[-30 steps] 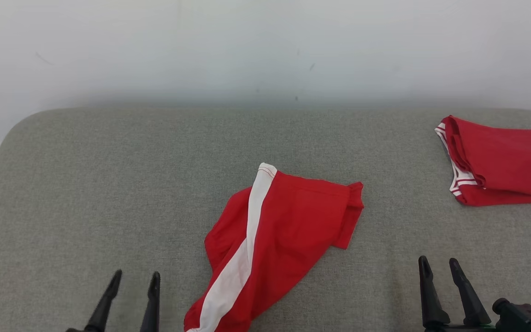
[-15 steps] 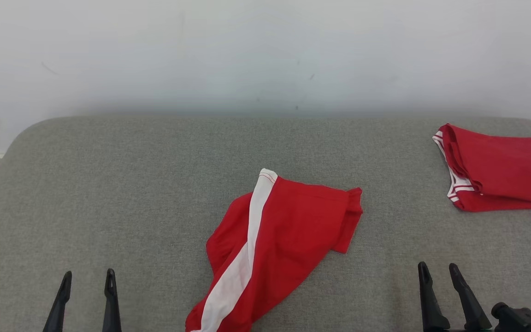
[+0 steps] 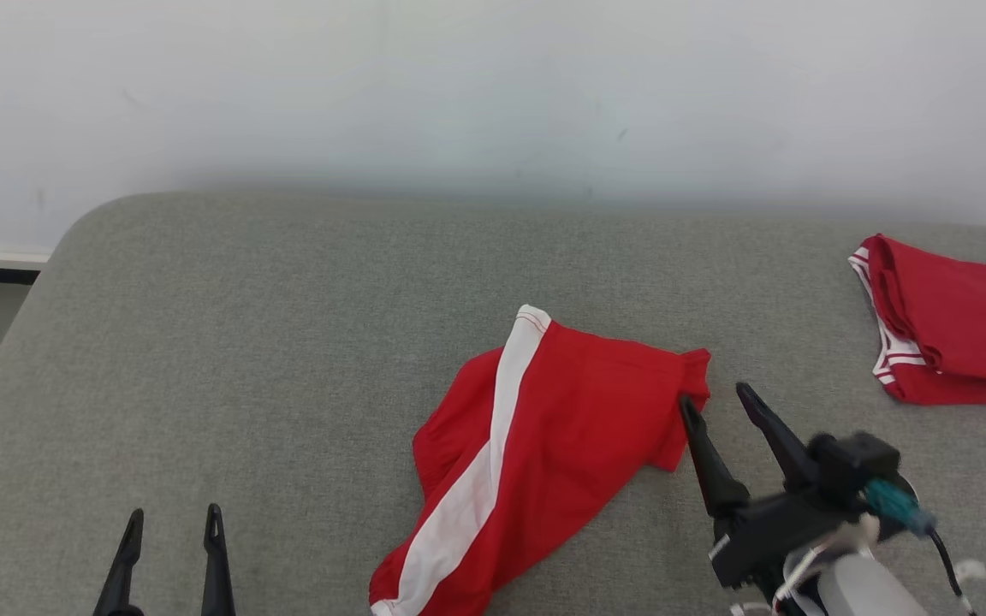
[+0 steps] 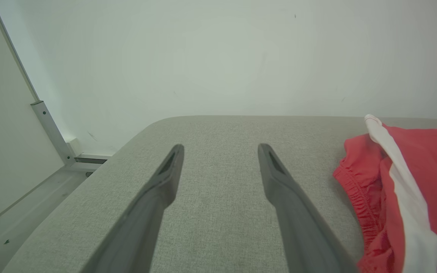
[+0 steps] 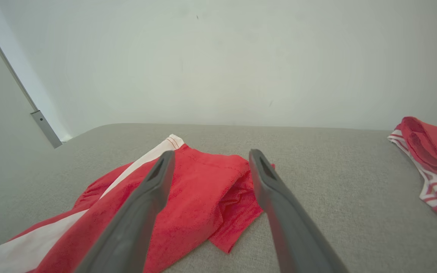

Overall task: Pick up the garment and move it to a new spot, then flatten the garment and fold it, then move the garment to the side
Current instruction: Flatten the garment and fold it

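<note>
I see the red garment [image 3: 544, 445] with its white stripe lying crumpled near the middle of the grey padded surface [image 3: 270, 342], with its lower end at the near edge of the head view. Its right corner is folded over itself. My right gripper [image 3: 714, 395] is just beside this folded corner, and its two dark fingers stand apart with nothing between them. In the head view one fingertip overlaps the edge of the cloth, but I cannot tell if it really touches. In the right wrist view the fingers [image 5: 157, 182] point over the red cloth, and the folded corner lies between them and lower. My left gripper [image 3: 175, 512] is at the lower left, well apart from the garment, over bare grey fabric. Its fingers are also spread and hold nothing. In the left wrist view the elastic edge of the garment is at the right side. A second red garment [image 3: 964, 334] with white trim lies folded at the far right of the surface, well apart from the first one. Behind the surface there is a pale wall [image 3: 459, 85].
</note>
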`<state>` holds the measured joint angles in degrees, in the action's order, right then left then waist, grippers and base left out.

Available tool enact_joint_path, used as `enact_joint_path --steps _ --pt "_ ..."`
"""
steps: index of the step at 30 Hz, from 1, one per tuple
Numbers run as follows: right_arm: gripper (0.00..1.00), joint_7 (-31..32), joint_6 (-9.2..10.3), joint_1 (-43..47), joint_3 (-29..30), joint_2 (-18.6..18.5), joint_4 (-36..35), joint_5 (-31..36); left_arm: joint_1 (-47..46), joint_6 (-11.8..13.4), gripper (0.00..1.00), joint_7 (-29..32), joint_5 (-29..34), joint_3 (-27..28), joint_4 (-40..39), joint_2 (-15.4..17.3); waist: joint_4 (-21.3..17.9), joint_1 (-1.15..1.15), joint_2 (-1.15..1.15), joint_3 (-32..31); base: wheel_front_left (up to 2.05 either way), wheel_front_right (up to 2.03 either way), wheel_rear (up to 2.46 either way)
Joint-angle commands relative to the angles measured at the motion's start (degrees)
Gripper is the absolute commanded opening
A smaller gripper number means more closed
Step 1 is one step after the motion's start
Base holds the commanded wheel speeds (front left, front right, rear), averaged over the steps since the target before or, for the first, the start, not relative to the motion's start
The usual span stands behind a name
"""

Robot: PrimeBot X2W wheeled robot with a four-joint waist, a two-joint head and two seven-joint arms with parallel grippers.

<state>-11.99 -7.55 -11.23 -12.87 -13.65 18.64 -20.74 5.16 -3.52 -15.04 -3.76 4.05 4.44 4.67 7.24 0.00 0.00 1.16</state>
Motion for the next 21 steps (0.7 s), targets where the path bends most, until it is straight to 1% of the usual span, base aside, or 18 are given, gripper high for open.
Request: enact_joint_path --steps 1,8,11,13,14,21 --pt "1.00 2.02 0.16 -3.79 -1.81 -0.33 1.82 -0.16 -1.19 -0.17 1.00 -0.18 -0.23 -0.26 0.25 -0.30 1.42 0.00 0.00 0.86 0.00 0.00 0.00" --pt "1.00 9.58 0.16 -19.64 -7.61 -1.77 12.76 -1.48 -4.33 -0.90 1.00 -0.18 -1.15 -2.47 2.03 -1.12 6.41 0.00 0.00 3.34 0.00 0.00 0.00" --pt "1.00 11.32 0.16 -25.15 -10.05 -2.37 17.34 -2.31 -5.83 -1.22 1.00 -0.18 -1.24 -3.58 2.87 -1.45 8.71 0.00 0.00 4.61 0.00 0.00 0.00" --pt "1.00 12.15 0.16 -27.95 -11.51 -2.77 20.35 -2.95 -6.62 -1.38 1.00 -0.18 -1.46 -4.60 3.33 -1.56 10.15 0.00 0.00 5.45 0.00 0.00 0.00" --pt "1.00 12.15 0.16 -27.95 -11.51 -2.77 20.35 -2.95 -6.62 -1.38 1.00 -0.18 -1.46 -4.60 3.33 -1.56 10.15 0.00 0.00 5.45 0.00 0.00 0.00" --pt "1.00 14.92 0.16 -35.94 -16.76 -3.21 29.91 -5.26 -8.90 -0.96 1.00 -0.18 -3.69 -8.54 4.82 -1.83 14.46 0.00 0.00 8.11 0.00 0.00 0.00"
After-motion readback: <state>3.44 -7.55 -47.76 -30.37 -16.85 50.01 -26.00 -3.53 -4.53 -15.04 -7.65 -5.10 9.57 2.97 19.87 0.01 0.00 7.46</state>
